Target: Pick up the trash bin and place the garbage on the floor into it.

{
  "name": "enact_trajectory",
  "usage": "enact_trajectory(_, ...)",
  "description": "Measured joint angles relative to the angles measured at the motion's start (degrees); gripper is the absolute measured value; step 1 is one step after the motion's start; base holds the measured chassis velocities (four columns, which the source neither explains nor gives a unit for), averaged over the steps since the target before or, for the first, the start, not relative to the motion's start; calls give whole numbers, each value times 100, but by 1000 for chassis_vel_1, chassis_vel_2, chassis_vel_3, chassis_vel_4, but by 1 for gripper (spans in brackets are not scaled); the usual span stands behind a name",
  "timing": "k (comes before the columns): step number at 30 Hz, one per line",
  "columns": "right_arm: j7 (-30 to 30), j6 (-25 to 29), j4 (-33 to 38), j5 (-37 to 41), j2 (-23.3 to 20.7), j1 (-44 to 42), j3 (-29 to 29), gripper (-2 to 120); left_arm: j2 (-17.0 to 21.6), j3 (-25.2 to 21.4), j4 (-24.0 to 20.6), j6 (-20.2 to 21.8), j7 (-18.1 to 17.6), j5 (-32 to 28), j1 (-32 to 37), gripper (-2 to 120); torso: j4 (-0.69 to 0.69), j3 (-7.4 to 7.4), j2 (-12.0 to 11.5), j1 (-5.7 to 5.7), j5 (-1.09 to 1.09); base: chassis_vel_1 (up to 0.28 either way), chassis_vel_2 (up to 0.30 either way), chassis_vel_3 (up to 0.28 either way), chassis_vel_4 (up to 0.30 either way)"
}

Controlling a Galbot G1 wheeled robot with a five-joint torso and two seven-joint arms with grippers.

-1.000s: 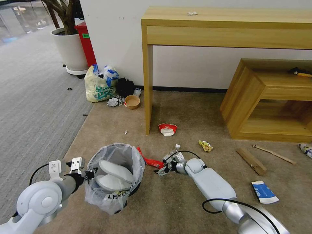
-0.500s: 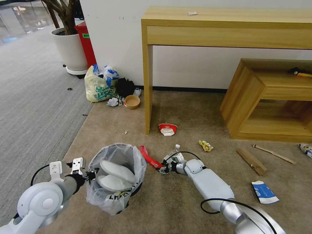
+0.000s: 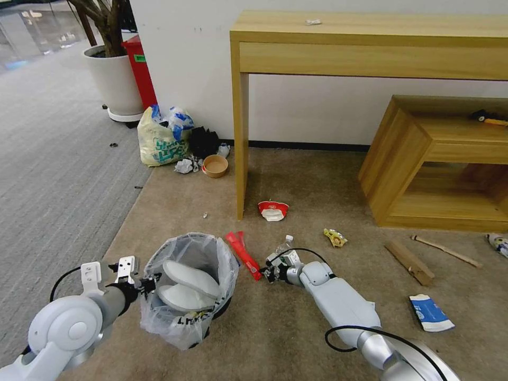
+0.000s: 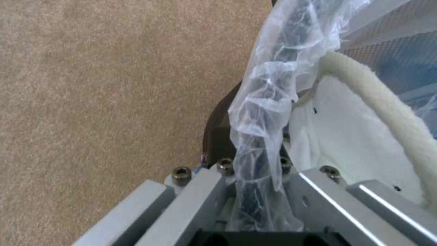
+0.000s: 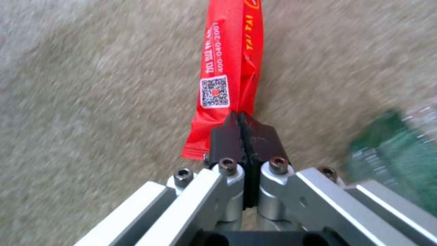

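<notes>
Left gripper (image 3: 150,282): lower left of the head view, clamped on the rim of the bin (image 3: 182,317) through its clear liner.
Bin: lower centre-left, on the beige carpet (image 3: 296,180), two white slippers (image 3: 185,288) inside.
Right gripper (image 3: 263,273): centre, just right of the bin, pinched tight on one end of a red wrapper (image 3: 242,253).
Wrapper: slants up-left toward the bin's rim.
Other litter: a bottle (image 3: 284,244) just beside the right gripper; a carton (image 3: 429,312) lower right.

beige carpet (image 3: 296,174), bottle (image 3: 284,244), blue carton (image 3: 429,312)
</notes>
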Motion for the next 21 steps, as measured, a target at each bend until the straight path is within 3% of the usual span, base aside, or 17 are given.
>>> enact_trajectory(7, 304, 258, 1031, 109, -171, -215, 266, 0, 77, 71, 84, 0, 24, 7, -63, 0, 1, 0, 0, 0, 0, 0, 0, 0, 0)
enact_trajectory(10, 441, 224, 2049, 420, -409, -367, 309, 0, 167, 161, 200, 0, 64, 7, -163, 0, -1, 0, 0, -1, 1, 0, 0, 0, 0)
enact_trajectory(11, 441, 224, 2049, 420, -409, -367, 309, 0, 167, 161, 200, 0, 64, 7, -163, 0, -1, 0, 0, -1, 1, 0, 0, 0, 0)
enact_trajectory(14, 486, 53, 3208, 862, -603, -440, 339, 0, 298, 275, 357, 0, 124, 6, -289, 0, -1, 0, 0, -1, 0, 0, 0, 0, 0)
enact_trajectory(19, 486, -83, 3971, 1225, -718, -413, 317, 0, 425, 367, 472, 0, 196, -3, -389, 0, 0, 0, 0, -1, -2, 0, 0, 0, 0)
enact_trajectory(21, 516, -277, 4823, 1702, -792, -278, 91, 0, 547, 550, 573, 0, 221, -33, -551, 0, 3, -1, 1, -1, -1, 0, 0, 0, 0)
